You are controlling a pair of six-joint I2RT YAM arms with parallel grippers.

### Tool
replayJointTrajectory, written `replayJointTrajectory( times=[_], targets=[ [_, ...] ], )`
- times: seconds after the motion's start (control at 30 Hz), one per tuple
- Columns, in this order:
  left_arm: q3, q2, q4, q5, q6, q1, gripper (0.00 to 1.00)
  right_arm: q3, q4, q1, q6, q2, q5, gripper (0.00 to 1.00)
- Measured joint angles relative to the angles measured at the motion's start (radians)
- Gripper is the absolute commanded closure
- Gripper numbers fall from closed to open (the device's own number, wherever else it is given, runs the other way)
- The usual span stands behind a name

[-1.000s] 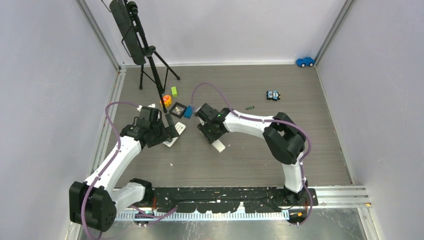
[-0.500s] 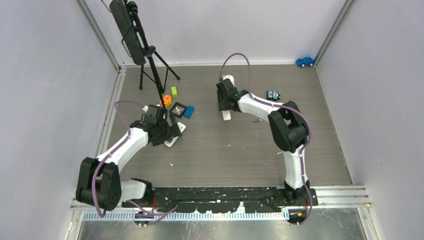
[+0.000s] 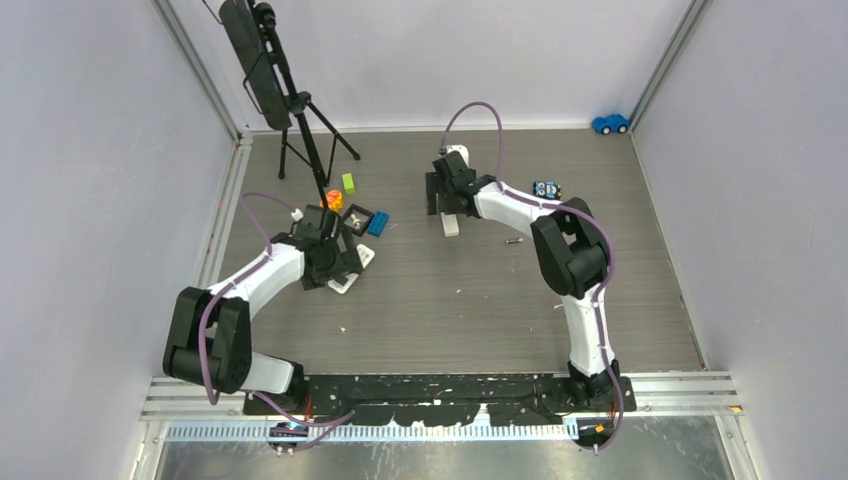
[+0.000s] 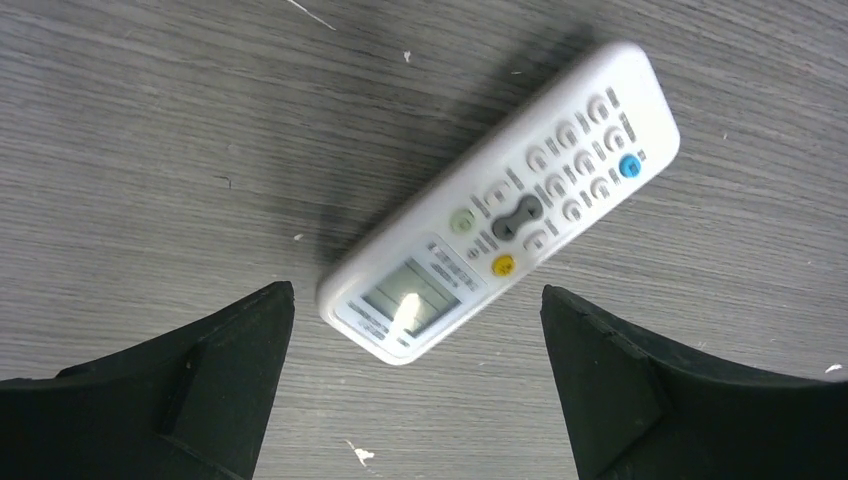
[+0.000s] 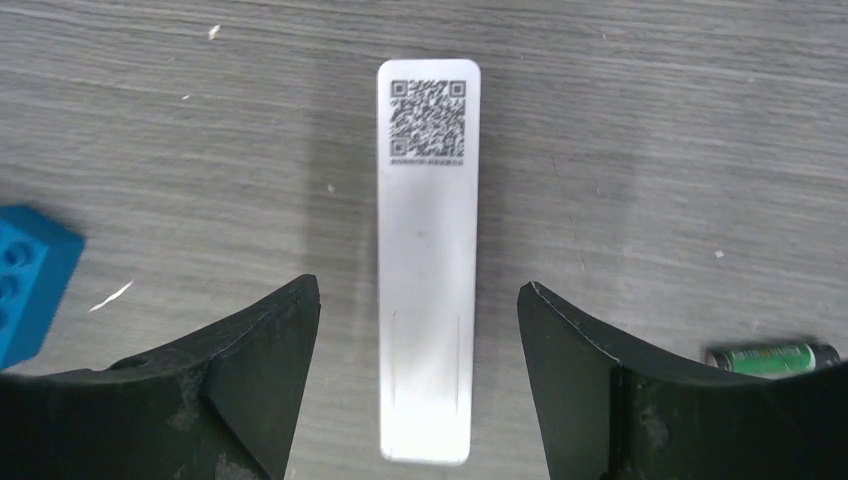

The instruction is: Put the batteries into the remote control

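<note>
White plastic, buttons up: one keypad remote [image 4: 520, 215] lay on the counter [image 3: 450, 300] directly beneath the left pincer [image 4: 415, 320]. That pincer's jaws stood wide apart and empty, and the remote's long axis ran diagonally to them. Farther back and to the right, one green-black battery [image 5: 770, 357] lay just right of the right pincer [image 5: 418, 300]. Its long axis ran crosswise to one slim QR-labelled remote [image 5: 428, 260], which lay lengthwise, untouched, between that pincer's spread, empty jaws. The right arm was nearer the battery. Count: two remotes, one visible battery, one blue block [image 5: 30, 270].
</note>
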Motion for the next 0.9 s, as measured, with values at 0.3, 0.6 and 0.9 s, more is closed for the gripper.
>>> replayJointTrajectory(
  times=[0.3,0.6,0.9],
  targets=[
    [0.007,0.057,0.024,0.014,0.061,-0.027,0.04,-0.176,-0.032,-0.003,0.058,-0.317,-0.13,0.2],
    [0.036,0.12,0.044,-0.006,0.113,-0.111,0.26,-0.394,-0.052,-0.003,0.18,-0.524,-0.29,0.2],
    [0.071,0.169,0.044,-0.128,0.167,-0.219,0.17,-0.585,-0.072,-0.003,0.311,-0.696,-0.406,0.2]
  ],
)
